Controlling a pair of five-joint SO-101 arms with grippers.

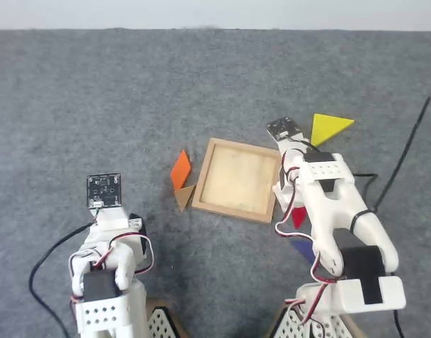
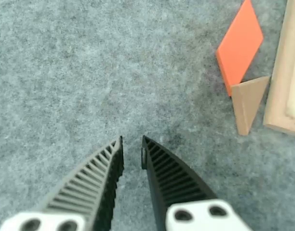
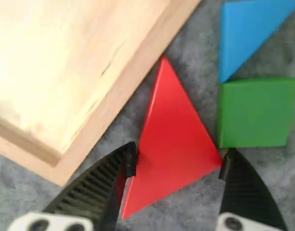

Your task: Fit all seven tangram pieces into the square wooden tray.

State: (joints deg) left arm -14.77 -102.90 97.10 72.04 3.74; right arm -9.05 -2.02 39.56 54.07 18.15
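Observation:
The square wooden tray point(image 1: 236, 179) lies mid-table with nothing in it. By its left side lie an orange parallelogram point(image 1: 180, 169) and a tan triangle point(image 1: 185, 197). A yellow triangle point(image 1: 330, 127) lies beyond its far right corner. My right gripper point(image 3: 178, 161) is open, one finger on each side of a red triangle point(image 3: 174, 139) that lies flat beside the tray rim point(image 3: 138, 72). A green square point(image 3: 253, 113) and a blue triangle point(image 3: 244, 29) lie just past it. My left gripper point(image 2: 132, 140) hangs over bare mat, open by a narrow gap and holding nothing.
Grey felt covers the table. The right arm point(image 1: 328, 190) hides part of the tray's right edge, and a dark blue piece point(image 1: 302, 248) peeks out beside it. In the left wrist view the orange parallelogram point(image 2: 240, 43) and the tan triangle point(image 2: 248, 101) lie near the tray rim point(image 2: 280, 86).

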